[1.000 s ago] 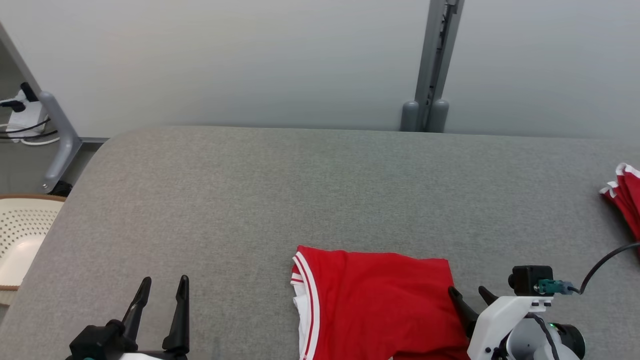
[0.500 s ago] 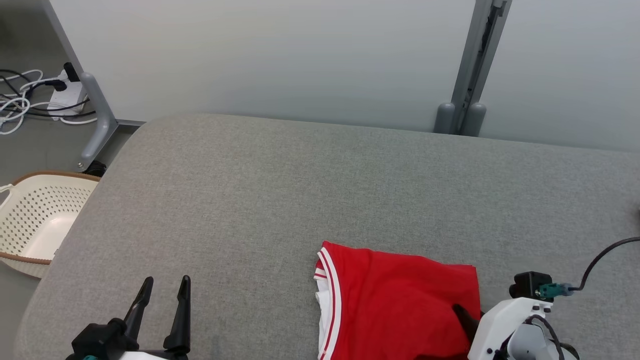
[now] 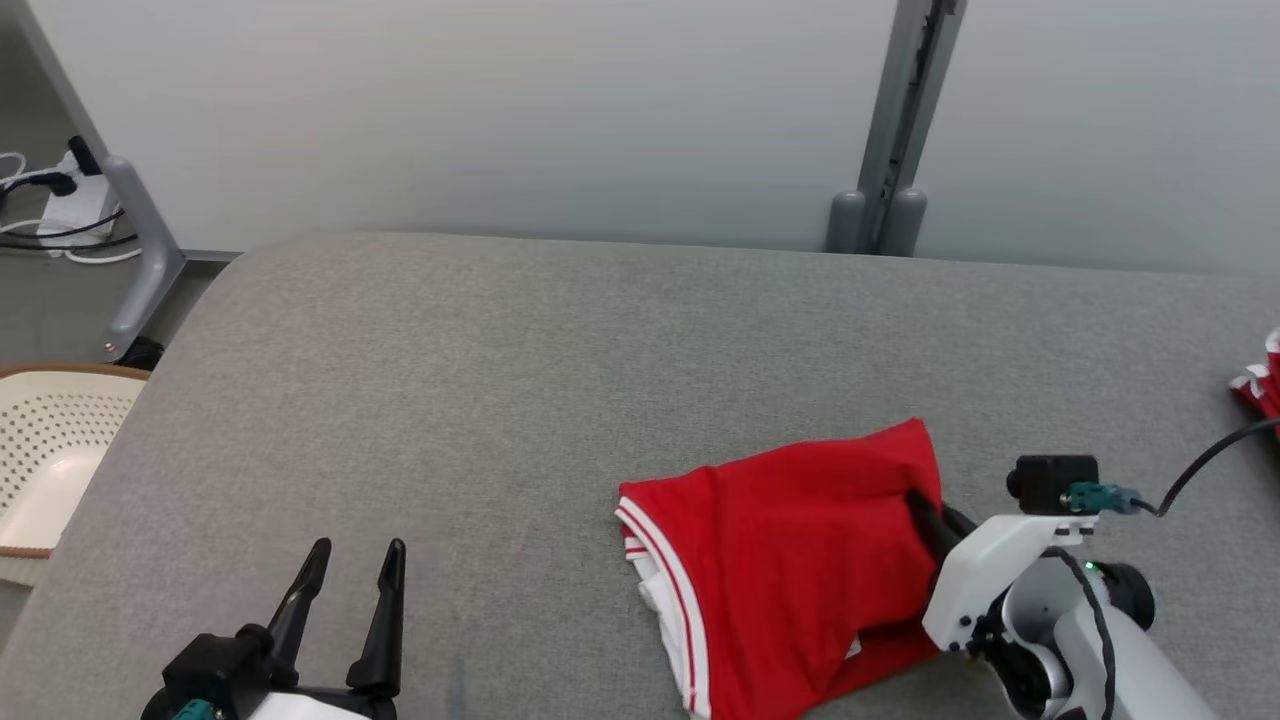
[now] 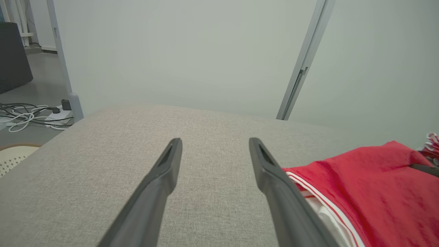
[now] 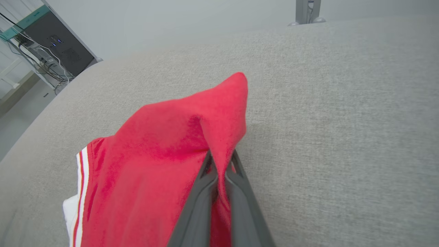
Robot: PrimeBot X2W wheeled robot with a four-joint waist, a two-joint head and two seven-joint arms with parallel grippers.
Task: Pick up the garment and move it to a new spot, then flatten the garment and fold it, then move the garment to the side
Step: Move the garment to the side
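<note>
Right gripper (image 5: 221,157) clamped on raised right corner of red garment (image 3: 780,560), near tabletop (image 3: 500,380) front edge. Left gripper (image 3: 358,548) spread, holding nothing, front-left.

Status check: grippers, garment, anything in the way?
Right gripper shut on garment, its right edge raised off the table. Left gripper open, apart from it. Second red cloth at the table's right edge, apart.

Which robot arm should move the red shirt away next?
Right: the right end effector is shut on a raised corner of the red garment; the left end effector is open, apart from it.
</note>
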